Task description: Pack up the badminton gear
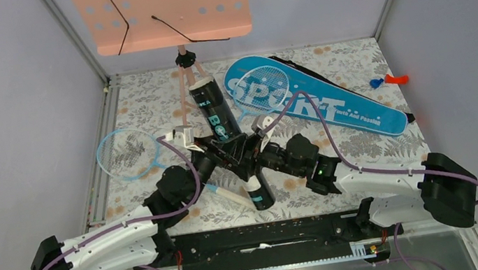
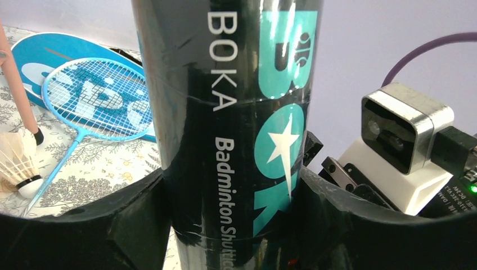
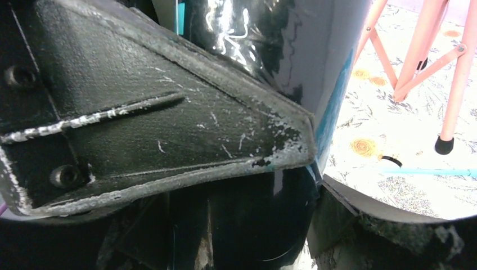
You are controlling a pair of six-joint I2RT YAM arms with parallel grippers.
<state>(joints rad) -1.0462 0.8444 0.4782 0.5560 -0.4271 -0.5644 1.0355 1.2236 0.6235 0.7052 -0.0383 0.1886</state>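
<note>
Table [image 1: 366,152], floral cloth. Peach music stand [image 1: 169,7] at the far edge. Blue "SPORT" bag [image 1: 319,99] lies diagonally, far right. Black tube [image 1: 215,113] at centre, running from the stand's foot toward the near edge. One racket [image 1: 127,153] flat on the left; second racket [image 2: 98,98] lies with its head on the bag. Left claw [image 2: 233,219] partly open, fingers on either side of the tube, releasing it. Right claw [image 1: 247,151] close against the tube from the other side; cannot tell whether it grips. Shuttlecock [image 2: 19,163] on the cloth beside the second racket's shaft.
</note>
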